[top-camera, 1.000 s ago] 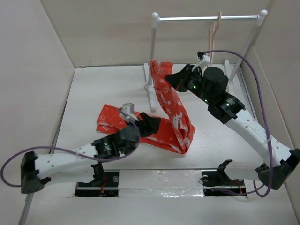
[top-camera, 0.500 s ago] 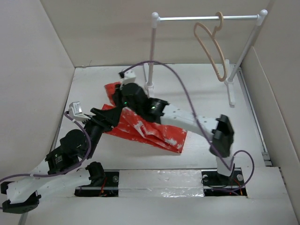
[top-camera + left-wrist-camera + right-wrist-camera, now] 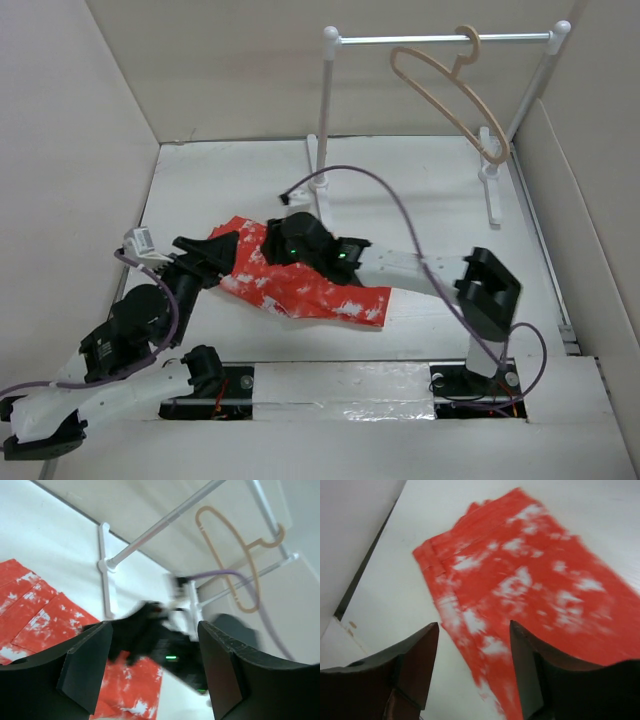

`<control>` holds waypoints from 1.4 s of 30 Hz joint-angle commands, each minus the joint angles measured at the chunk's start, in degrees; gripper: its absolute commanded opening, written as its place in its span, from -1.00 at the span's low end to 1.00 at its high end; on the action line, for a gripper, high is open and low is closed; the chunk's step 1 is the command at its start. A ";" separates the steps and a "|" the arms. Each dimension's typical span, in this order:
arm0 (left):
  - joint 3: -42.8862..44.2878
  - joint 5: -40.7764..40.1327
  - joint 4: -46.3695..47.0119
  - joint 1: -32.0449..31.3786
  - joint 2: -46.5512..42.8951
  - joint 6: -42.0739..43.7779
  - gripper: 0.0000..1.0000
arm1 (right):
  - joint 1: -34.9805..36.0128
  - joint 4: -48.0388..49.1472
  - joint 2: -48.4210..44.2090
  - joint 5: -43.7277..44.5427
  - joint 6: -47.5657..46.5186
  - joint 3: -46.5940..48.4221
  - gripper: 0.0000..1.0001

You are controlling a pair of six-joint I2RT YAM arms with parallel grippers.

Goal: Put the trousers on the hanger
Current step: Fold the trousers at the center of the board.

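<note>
The trousers [image 3: 310,290], orange-red with white splotches, lie folded flat on the white table; they also show in the right wrist view [image 3: 520,585] and the left wrist view [image 3: 45,615]. The hanger [image 3: 461,66], thin and beige, hangs by its hook from the rack bar at the back right, and it also shows in the left wrist view [image 3: 248,542]. My left gripper [image 3: 212,255] is open and empty high above the table. My right gripper [image 3: 275,245] is open just above the cloth's left part [image 3: 472,645], holding nothing.
A white tube rack [image 3: 325,110] with a metal crossbar [image 3: 420,40] stands at the back; its left post and foot are just behind the right wrist. Beige walls enclose the table on the left, back and right. A purple cable [image 3: 400,215] loops over the right arm.
The right arm swung from the rack down to the left and laid the trousers flat. The left arm drew back to the left. The hanger has turned on the bar.
</note>
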 commanded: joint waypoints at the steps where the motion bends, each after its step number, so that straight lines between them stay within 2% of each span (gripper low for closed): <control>1: -2.04 -0.69 2.72 -0.04 6.59 -0.14 0.35 | -3.84 11.09 -15.92 2.18 3.59 -12.74 -0.10; 2: -2.39 0.52 3.51 -0.04 11.40 0.04 0.35 | -4.55 12.05 -19.08 2.80 4.12 -16.96 -0.74; 3: -2.74 1.06 4.39 -0.04 13.80 -0.05 0.36 | -5.86 12.15 -25.56 2.98 5.34 -25.36 -0.92; 4: -2.91 1.50 6.75 -0.04 16.43 0.04 0.38 | -6.65 11.98 -28.84 3.06 6.13 -29.36 -1.00; 5: -3.18 2.72 8.43 0.48 21.50 0.30 0.39 | -7.44 11.63 -31.92 3.07 7.10 -33.31 -1.00; 6: -3.70 3.34 11.84 0.49 23.90 1.26 0.41 | -8.67 10.75 -37.60 3.15 8.85 -40.49 -1.00; 7: -3.97 4.13 13.52 0.49 26.28 1.88 0.41 | -9.29 10.57 -40.27 3.24 9.65 -43.95 -0.90; 8: -4.23 5.97 15.54 0.49 30.65 2.58 0.41 | -9.82 9.44 -42.73 3.42 10.79 -47.12 -0.39; 10: -4.76 6.86 19.76 1.10 34.89 3.64 0.46 | -11.14 7.85 -50.09 3.59 12.90 -54.49 0.18; 11: -4.76 6.86 20.48 1.63 39.00 3.38 0.49 | -11.14 5.67 -52.32 3.85 13.17 -56.36 0.52; 13: -4.85 7.74 21.53 5.21 42.89 2.16 0.53 | -13.07 3.63 -57.75 4.56 15.01 -59.35 0.70; 17: -7.48 22.20 27.85 16.11 51.42 1.45 0.52 | -18.41 5.10 -61.30 1.41 16.34 -65.94 0.72; 19: -10.64 24.35 31.01 19.55 52.84 0.92 0.51 | -21.50 8.27 -60.34 -3.25 16.34 -67.62 0.72; 22: -15.72 28.47 34.44 28.15 53.46 -1.27 0.51 | -28.09 14.86 -55.34 -10.80 15.72 -69.21 0.65; 23: -17.31 33.01 35.85 33.92 53.20 -2.58 0.51 | -29.33 18.09 -53.67 -12.74 15.46 -69.30 0.58; 24: -19.16 35.41 37.43 36.59 52.93 -3.29 0.51 | -31.43 19.87 -50.00 -15.89 15.20 -69.21 0.52; 25: -22.74 37.17 40.06 39.05 52.67 -4.34 0.51 | -32.49 21.19 -48.23 -17.40 15.02 -68.69 0.43; 27: -26.02 40.08 42.10 44.14 50.66 -7.15 0.51 | -33.99 24.27 -45.06 -19.78 14.67 -67.98 -0.02; 28: -28.47 40.09 42.71 45.13 49.60 -7.86 0.51 | -35.74 25.50 -42.61 -20.13 14.58 -67.72 -0.28; 29: -29.28 39.22 42.37 45.92 46.98 -8.31 0.51 | -36.62 27.95 -41.54 -20.57 14.49 -67.54 -0.62; 32: -31.74 34.23 39.04 46.54 39.61 -10.24 0.51 | -40.05 29.47 -36.88 -20.40 11.95 -63.88 -1.00; 39: -35.96 30.68 32.97 51.46 25.87 -10.95 0.50 | -45.16 24.99 -29.75 -23.30 6.85 -54.46 -0.96; 40: -35.79 31.12 31.83 51.47 24.99 -10.08 0.50 | -45.94 24.29 -29.58 -23.48 6.76 -53.75 -0.81; 41: -35.27 31.56 31.04 51.47 23.59 -8.24 0.50 | -45.95 22.10 -29.40 -23.83 6.50 -53.05 -0.31; 42: -34.74 31.91 30.25 51.47 23.05 -7.35 0.49 | -46.47 20.86 -29.92 -24.61 5.10 -52.00 -0.10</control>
